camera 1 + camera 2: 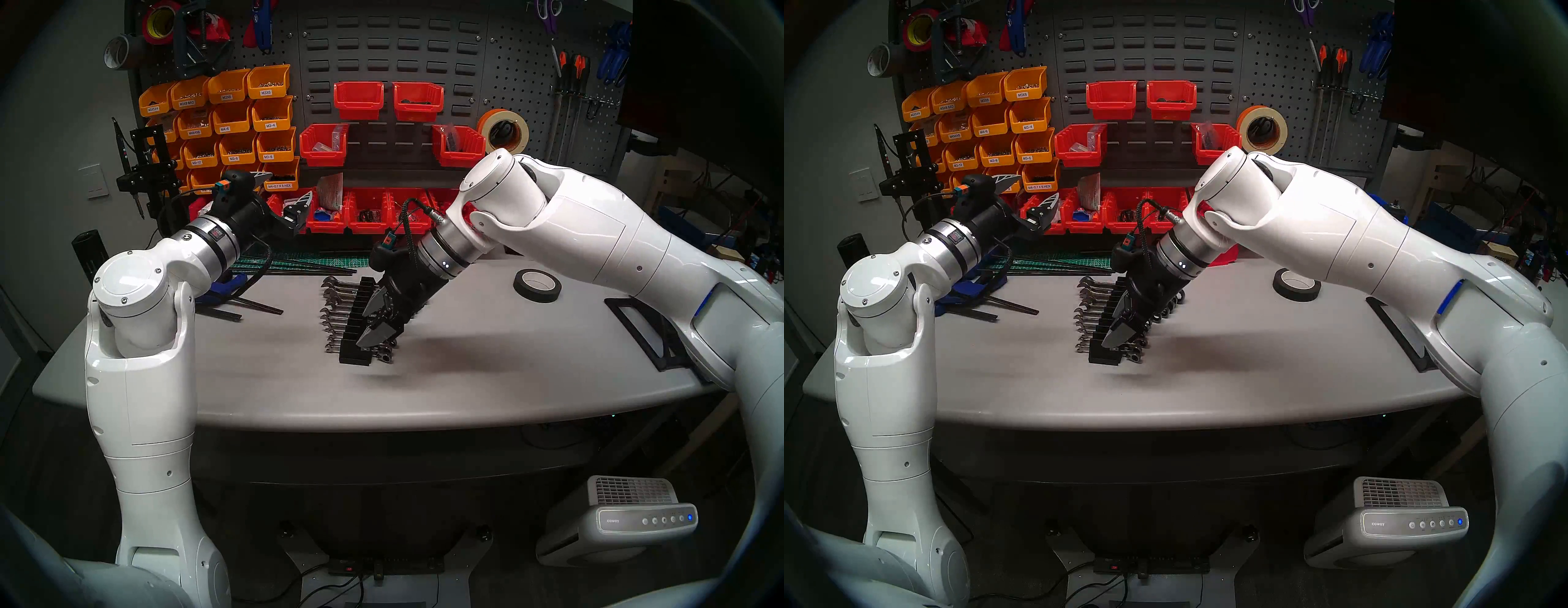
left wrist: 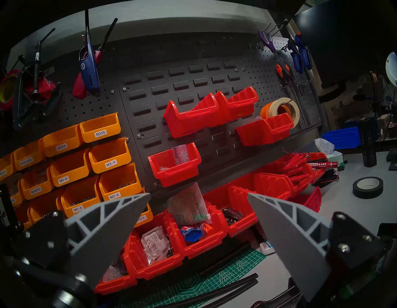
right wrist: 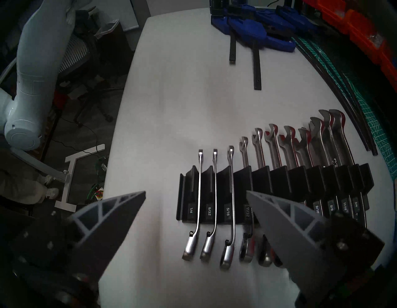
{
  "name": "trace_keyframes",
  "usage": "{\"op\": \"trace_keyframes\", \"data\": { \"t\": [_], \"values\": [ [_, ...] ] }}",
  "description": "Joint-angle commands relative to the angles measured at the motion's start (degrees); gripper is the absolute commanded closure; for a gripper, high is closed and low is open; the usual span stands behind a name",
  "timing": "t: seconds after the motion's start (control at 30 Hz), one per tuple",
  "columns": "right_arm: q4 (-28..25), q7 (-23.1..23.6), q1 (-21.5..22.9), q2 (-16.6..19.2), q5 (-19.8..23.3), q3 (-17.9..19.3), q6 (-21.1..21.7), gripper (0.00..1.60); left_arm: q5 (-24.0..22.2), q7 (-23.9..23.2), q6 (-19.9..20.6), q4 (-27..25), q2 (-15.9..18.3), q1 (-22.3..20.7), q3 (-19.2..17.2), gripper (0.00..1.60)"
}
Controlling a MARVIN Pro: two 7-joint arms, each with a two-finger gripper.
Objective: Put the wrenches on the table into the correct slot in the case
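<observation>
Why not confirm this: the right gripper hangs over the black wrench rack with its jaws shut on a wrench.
Not shut on a wrench. The right wrist view shows the right gripper with jaws apart and empty, over the black wrench rack; the wrenches sit in its slots.

- The table (image 1: pixel 466 382) is a light-grey worktop with a curved front edge.
- The case (image 1: pixel 355 335) lies near the middle of the table, running from back to front, with wrenches (image 1: pixel 335 293) in its slots.
- The right gripper (image 1: pixel 375 320) hangs over the case, its 2 fingers parted with nothing between them.
- The left gripper (image 1: pixel 282 191) is raised over the back left part of the table, fingers spread and empty, pointing toward the red bins (image 1: pixel 367 212) along the back edge.
- A black tape roll (image 1: pixel 537 285) lies toward the back right corner.
- A green cutting mat (image 1: pixel 322 260) lies at the back edge.
</observation>
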Motion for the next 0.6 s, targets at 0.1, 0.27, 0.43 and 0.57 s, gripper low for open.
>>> {"op": "trace_keyframes", "data": {
  "t": [0.1,0.27,0.43,0.57],
  "values": [
    [-4.6,-5.9,-1.4,8.0,2.0,6.4,-2.2,0.0,-3.1,2.7,1.0,-1.4,-4.4,-3.1,-1.7,0.0],
    [-5.4,-8.6,-3.7,9.9,3.0,8.8,-3.4,0.0,-4.3,4.1,1.5,-0.8,-5.9,-3.9,-2.6,0.0],
    [-8.2,-13.0,-7.3,13.7,5.1,12.5,-6.2,0.0,-5.1,5.5,2.2,-0.5,-7.5,-3.5,-3.3,0.0],
    [-10.2,-15.3,-10.3,16.4,6.7,14.3,-8.2,0.0,-5.7,6.6,2.8,-0.4,-8.7,-3.5,-3.6,0.0]
  ]
}}
